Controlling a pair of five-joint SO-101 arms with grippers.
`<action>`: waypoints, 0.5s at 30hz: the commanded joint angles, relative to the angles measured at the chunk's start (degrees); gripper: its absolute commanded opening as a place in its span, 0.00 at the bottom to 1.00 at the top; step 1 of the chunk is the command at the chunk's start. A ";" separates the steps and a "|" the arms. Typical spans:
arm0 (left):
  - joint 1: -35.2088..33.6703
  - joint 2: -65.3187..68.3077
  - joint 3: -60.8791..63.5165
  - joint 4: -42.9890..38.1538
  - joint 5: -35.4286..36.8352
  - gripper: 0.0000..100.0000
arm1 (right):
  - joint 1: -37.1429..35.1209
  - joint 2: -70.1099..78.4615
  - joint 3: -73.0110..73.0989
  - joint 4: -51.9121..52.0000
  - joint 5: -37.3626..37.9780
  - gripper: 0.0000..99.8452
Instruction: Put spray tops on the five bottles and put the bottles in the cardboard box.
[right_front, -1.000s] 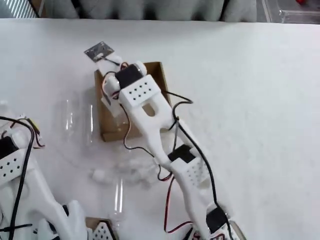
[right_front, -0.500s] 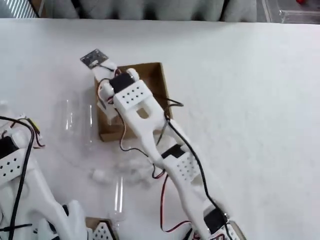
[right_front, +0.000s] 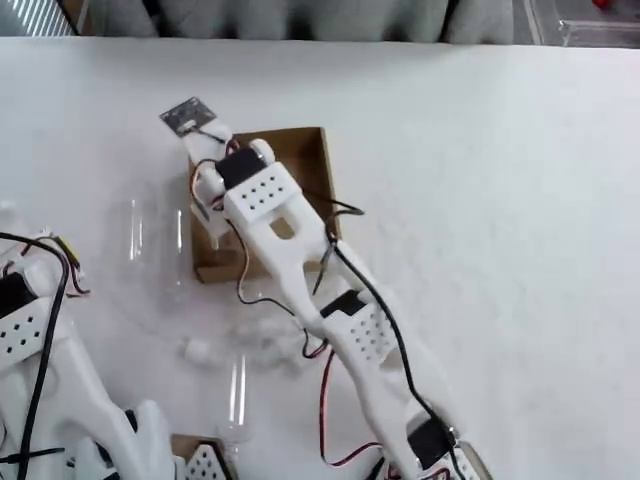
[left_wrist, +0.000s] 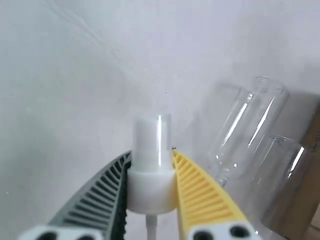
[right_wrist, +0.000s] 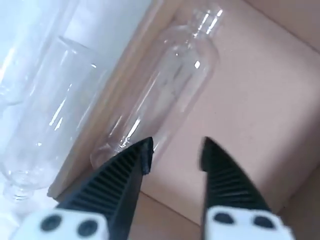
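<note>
My left hand: clamped on a spray top, over the tabletop.
My right hand: spread apart, just over the cardboard box.
Bottle: lying on its side inside that box.

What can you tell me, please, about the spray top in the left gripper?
The spray top is white plastic: a wide round collar, a narrower glossy cap beyond it, and a thin tube running back between the fingers. The left gripper is shut on its collar, grey finger on one side, yellow on the other. Nothing else touches it.
</note>
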 joint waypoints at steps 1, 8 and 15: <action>-0.22 0.04 -3.34 -1.23 -0.18 0.02 | -1.54 1.19 -0.79 0.31 0.00 0.06; -0.13 0.04 -3.34 -1.14 -0.18 0.02 | 1.45 -0.04 -1.41 4.62 0.00 0.02; -0.13 0.04 -3.34 -0.88 -0.18 0.02 | 5.41 -4.53 -6.42 14.02 -0.53 0.02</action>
